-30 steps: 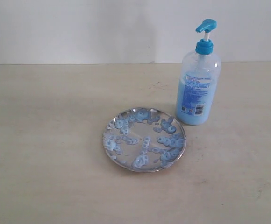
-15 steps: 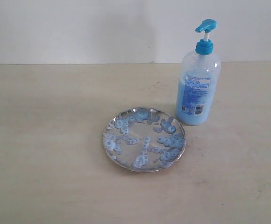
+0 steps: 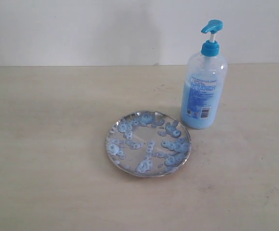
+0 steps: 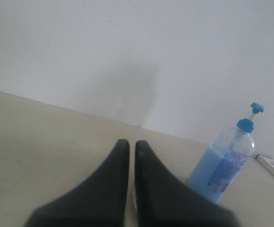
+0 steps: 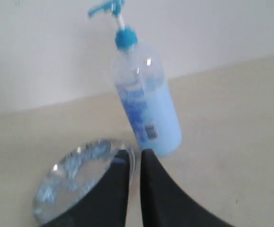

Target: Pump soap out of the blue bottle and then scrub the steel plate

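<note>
Steel plate (image 3: 139,137) sits mid worktop (image 3: 43,144), blue bottle (image 3: 203,91) just far-right of it; neither pincer shows here. Left wrist: left pincer (image 4: 132,147) pressed together, bottle ahead. Right wrist: right pincer (image 5: 134,158) closed to a slit, empty. I'd worry an off-centre pump press tips the bottle.

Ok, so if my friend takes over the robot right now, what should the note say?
Left gripper: shut, empty.
Right gripper: shut, empty, facing the bottle and plate.
Tall clear blue pump bottle: upright on the table, right beside the round shiny steel plate.
Done: pale-blue soap blobs dot the plate.
Left: scrubbing. The blobs look unsmeared, and no scrubber is in view.
</note>
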Motion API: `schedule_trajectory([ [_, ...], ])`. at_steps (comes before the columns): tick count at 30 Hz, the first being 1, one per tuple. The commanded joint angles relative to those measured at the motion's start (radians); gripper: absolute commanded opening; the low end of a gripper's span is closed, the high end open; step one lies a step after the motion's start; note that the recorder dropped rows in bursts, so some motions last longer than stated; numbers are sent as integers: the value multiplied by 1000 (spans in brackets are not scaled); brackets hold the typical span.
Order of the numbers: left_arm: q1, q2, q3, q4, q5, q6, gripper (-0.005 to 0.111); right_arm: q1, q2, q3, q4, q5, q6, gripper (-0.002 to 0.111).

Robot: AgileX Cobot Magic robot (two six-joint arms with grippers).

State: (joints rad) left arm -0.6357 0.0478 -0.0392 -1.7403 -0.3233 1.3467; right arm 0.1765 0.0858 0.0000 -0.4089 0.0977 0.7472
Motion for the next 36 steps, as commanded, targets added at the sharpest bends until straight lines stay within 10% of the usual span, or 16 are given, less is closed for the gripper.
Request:
schedule_trajectory([
  [1, -2, 25, -2, -4, 6, -24, 4, -77, -86, 0, 16, -25, 3, 4],
  [9, -2, 302, -325, -4, -134, 35, 4, -77, -74, 0, 56, -7, 3, 4],
  [13, -2, 624, -638, -4, -84, 116, 4, -77, -74, 0, 611, 5, 3, 4],
  [19, -2, 1217, -966, -4, 454, 15, 4, -77, -74, 0, 654, 3, 3, 4],
  [24, -2, 1584, -1031, 60, 1176, -294, 4, -77, -74, 0, 654, 3, 3, 4],
  [28, -2, 1753, -1031, 374, 1491, -444, 4, -77, -74, 0, 654, 3, 3, 4],
  [36, -2, 1806, -1137, 1366, 1146, -1074, 4, -77, -74, 0, 654, 3, 3, 4],
])
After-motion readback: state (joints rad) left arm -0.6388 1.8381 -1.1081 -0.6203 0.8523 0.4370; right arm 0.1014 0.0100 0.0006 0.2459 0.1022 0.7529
